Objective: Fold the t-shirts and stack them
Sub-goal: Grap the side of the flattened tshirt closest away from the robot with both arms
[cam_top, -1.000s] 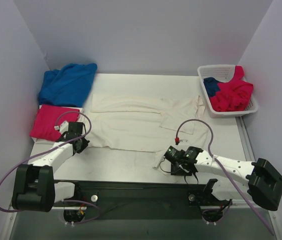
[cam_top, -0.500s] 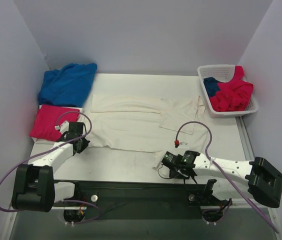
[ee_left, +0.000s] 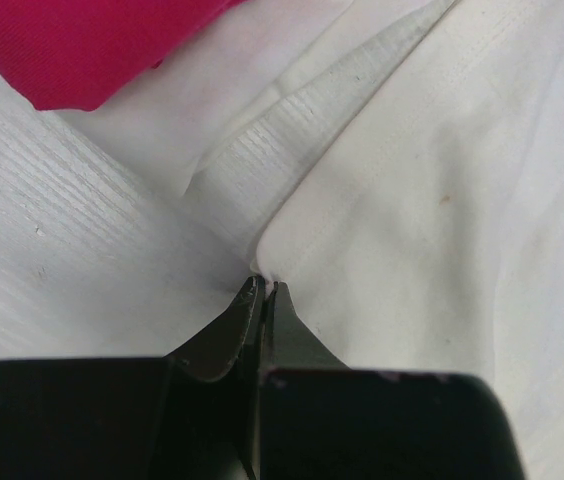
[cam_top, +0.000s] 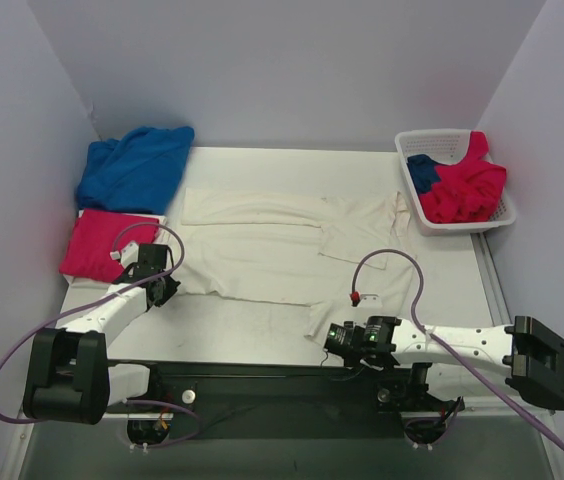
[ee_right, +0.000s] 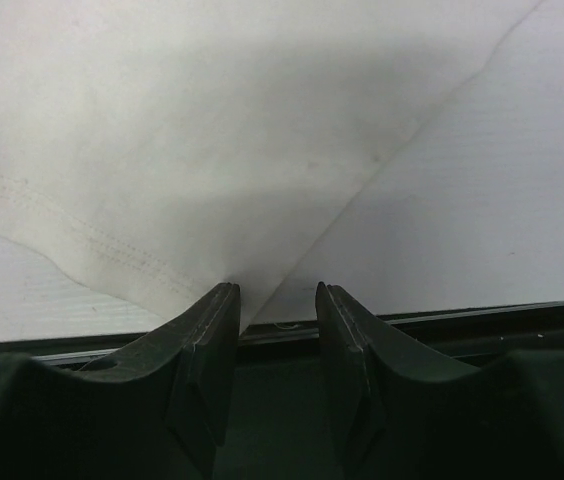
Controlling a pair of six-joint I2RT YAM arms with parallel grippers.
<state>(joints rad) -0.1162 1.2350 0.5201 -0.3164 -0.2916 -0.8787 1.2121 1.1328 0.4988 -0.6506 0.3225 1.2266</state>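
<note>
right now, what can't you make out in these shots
Top view: the blue t-shirt in the basket is mostly buried under a crimson t-shirt.
Left wrist view: how much cloth the shut left end effector pinches; its tips cover it.

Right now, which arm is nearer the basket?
Right. Its end effector is at the near edge, left of the basket; the left one is farther left, by the pink shirt.
</note>
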